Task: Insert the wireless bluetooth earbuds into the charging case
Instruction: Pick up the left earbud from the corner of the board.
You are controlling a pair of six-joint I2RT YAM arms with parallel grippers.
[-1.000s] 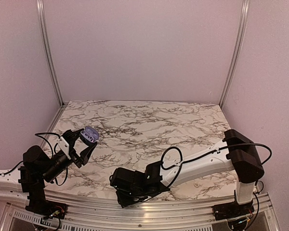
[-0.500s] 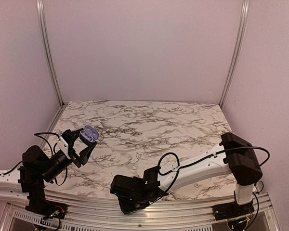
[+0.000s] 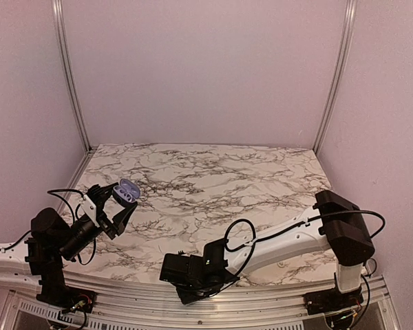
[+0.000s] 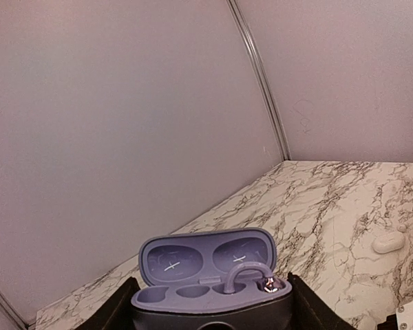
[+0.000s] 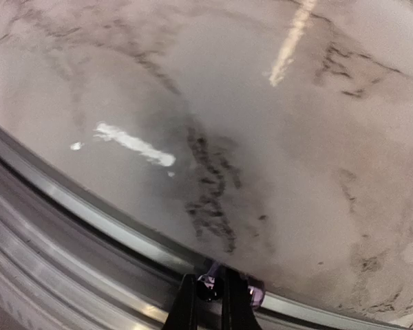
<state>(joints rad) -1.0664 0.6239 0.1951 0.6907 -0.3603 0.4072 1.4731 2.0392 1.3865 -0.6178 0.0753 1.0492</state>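
Widest first: one white marble-look table (image 3: pixel 213 179), glossy and veined in grey, with a ribbed aluminium rail (image 3: pixel 275 290) along its near edge. Two arms work over it. The right arm (image 3: pixel 289 235), a white link between black joints, lies stretched low across the near side. The black left arm (image 3: pixel 55 237) is cocked upward.

The left gripper (image 4: pixel 210 322) has its two black fingers clamped on the flanks of the charging case (image 4: pixel 210 265), a rounded, matte lavender plastic clamshell. It's held up off the table and hinged open, lid standing just beyond the fingertips. Count two oval recesses in the lid and four wells in the base. The two wells nearer the right finger hold the seated earbud (image 4: pixel 253 280), a curved lavender loop with a shiny tip. The other two wells show only their lavender floors.

The right gripper (image 5: pixel 210 301) is down at the rail, thin dark fingers squeezed almost together on the second earbud (image 5: pixel 208 287). That one is a tiny dark-and-lavender speck at the fingertips, partly hidden.

Well out past the left gripper's right finger, one small white pebble-shaped piece (image 4: pixel 387 241) lies on the marble.

Against a second ago, the right arm's elbow has dropped and its wrist sits closer to the rail. The left gripper and case have barely shifted.
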